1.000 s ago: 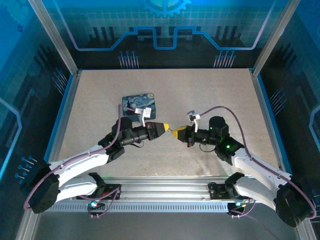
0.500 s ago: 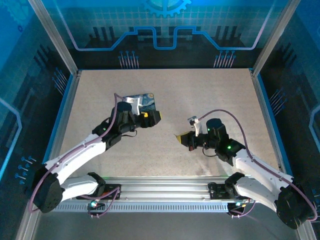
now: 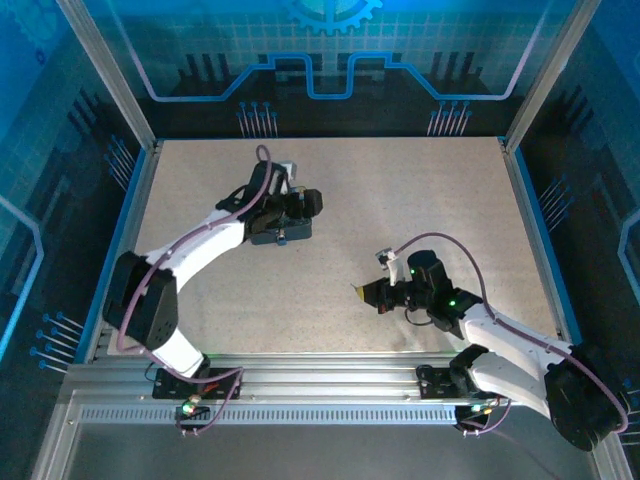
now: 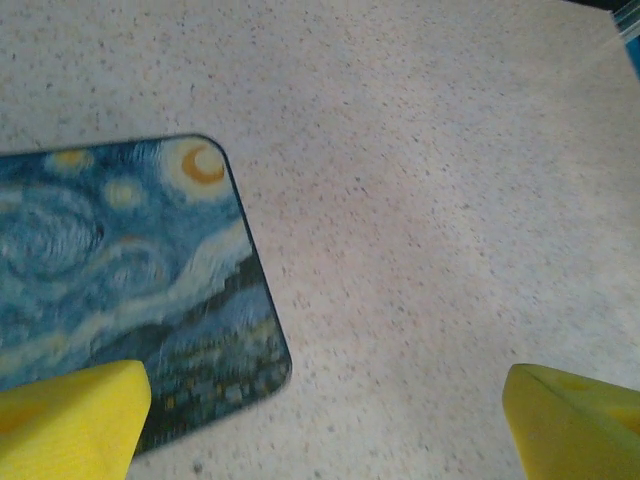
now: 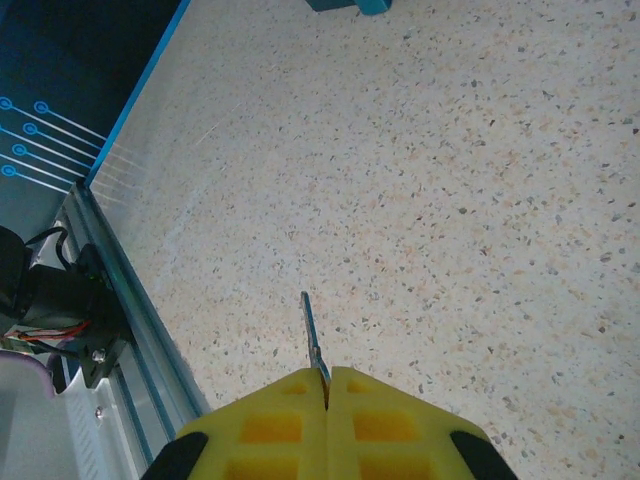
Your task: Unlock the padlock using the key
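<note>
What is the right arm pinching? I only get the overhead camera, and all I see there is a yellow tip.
Observer: On its wrist camera, the right gripper is shut on the key, a thin dark metal sliver poking forward over bare table.
Operator: And the left arm, over that blue patch?
Observer: The left gripper is open, its yellow fingers wide apart with nothing between them.
Operator: So what is the blue patch?
Observer: A tin with rounded corners, printed with a swirly starry-night painting and a crescent moon.
</note>
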Tool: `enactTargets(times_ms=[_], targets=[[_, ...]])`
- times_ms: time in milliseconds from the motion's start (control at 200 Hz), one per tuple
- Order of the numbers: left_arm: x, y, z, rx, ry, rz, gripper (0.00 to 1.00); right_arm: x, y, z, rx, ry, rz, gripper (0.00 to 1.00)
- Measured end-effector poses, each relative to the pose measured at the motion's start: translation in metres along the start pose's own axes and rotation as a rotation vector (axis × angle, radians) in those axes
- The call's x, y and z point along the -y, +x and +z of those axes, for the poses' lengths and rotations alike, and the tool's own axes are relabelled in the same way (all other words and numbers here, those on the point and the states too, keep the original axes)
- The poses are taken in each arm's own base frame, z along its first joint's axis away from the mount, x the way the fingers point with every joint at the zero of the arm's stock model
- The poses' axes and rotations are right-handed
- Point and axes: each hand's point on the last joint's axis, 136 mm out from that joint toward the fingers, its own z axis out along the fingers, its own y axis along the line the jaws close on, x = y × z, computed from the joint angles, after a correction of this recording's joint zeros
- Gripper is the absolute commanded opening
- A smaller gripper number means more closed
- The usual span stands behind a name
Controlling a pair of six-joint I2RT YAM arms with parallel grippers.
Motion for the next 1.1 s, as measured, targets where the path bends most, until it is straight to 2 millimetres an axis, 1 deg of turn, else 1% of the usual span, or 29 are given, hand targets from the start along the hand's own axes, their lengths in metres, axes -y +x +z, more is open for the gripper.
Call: enactTargets(times_ms=[110, 205, 325, 435, 585, 670, 925, 1101], targets=[[0.002, -0.013, 0.022, -0.006, -0.022, 0.027, 0.92, 0.001, 0.0, 0.0, 0.005, 0.004, 0.0, 0.0], [0.002, -0.019, 0.042, -0.021, -0.038, 0.043, 0.92, 0.001, 0.0, 0.001, 0.006, 0.006, -0.001, 0.0], [-0.001, -0.017, 0.064, -0.058, -0.056, 0.048, 0.92, 0.003, 0.001, 0.0, 0.011, 0.017, -0.001, 0.0], [-0.005, -0.011, 0.077, -0.089, -0.071, 0.046, 0.92, 0.003, 0.0, -0.001, 0.018, 0.02, -0.004, 0.0], [-0.013, 0.003, 0.085, -0.136, -0.093, 0.043, 0.92, 0.004, 0.0, -0.001, 0.017, 0.025, -0.002, 0.0], [-0.015, 0.006, 0.087, -0.144, -0.099, 0.043, 0.92, 0.005, 0.001, -0.001, 0.015, 0.027, -0.002, 0.0], [-0.01, 0.01, 0.088, -0.143, -0.106, 0.064, 0.91, 0.007, 0.001, -0.003, 0.019, 0.045, 0.001, 0.0], [0.001, 0.023, 0.084, -0.141, -0.097, 0.106, 0.91, 0.011, 0.003, -0.007, 0.015, 0.062, 0.014, 0.0]])
